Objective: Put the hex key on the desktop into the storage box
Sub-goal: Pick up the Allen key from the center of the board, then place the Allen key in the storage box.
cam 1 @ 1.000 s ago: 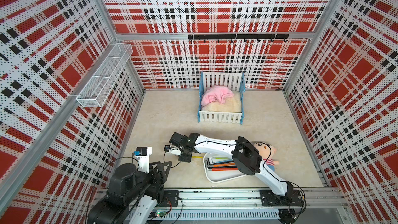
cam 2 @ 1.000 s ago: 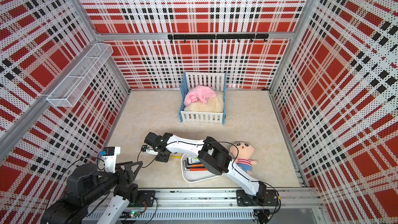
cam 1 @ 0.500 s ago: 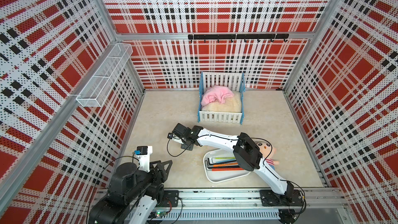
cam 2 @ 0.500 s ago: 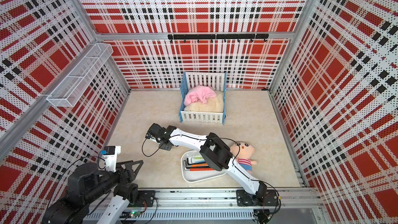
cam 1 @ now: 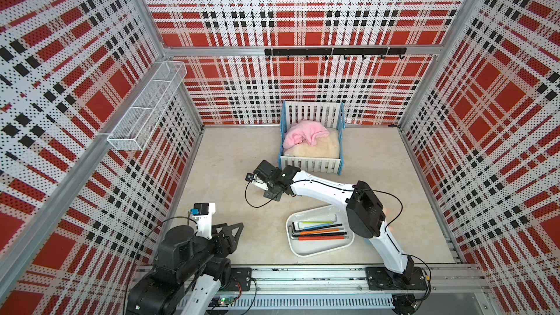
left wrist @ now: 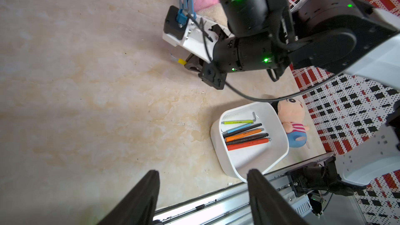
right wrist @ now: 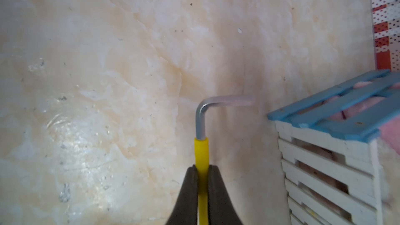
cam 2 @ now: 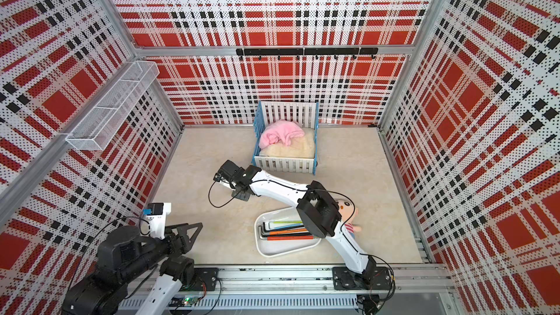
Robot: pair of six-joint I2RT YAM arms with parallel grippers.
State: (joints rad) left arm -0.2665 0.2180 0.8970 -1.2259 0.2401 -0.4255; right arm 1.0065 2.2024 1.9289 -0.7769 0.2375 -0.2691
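My right gripper (right wrist: 202, 168) is shut on a hex key (right wrist: 201, 124) with a yellow sleeve. It holds the key above the beige desktop (cam 1: 227, 159), close to the crib's front corner. The bent silver end sticks out past the fingertips. The left wrist view shows that gripper (left wrist: 191, 64) with the hex key's yellow sleeve (left wrist: 182, 61) poking out. In both top views the key is hidden under the wrist. The white storage box (cam 1: 321, 248) (cam 2: 285, 246) lies near the front edge and holds several hex keys (cam 1: 321, 231). My left gripper (left wrist: 201, 172) (cam 1: 236, 231) is open, empty, parked at front left.
A blue-and-white crib (cam 1: 312, 165) with pink and cream cloth stands at the back. A small doll (cam 2: 347, 207) lies right of the box, partly under my right arm. A wire mesh basket (cam 1: 145, 110) hangs on the left wall. A metal rail (cam 1: 303, 277) borders the front.
My right arm has carried the hex key away from the spot left of the box, toward the back and the crib. The left arm has not moved.
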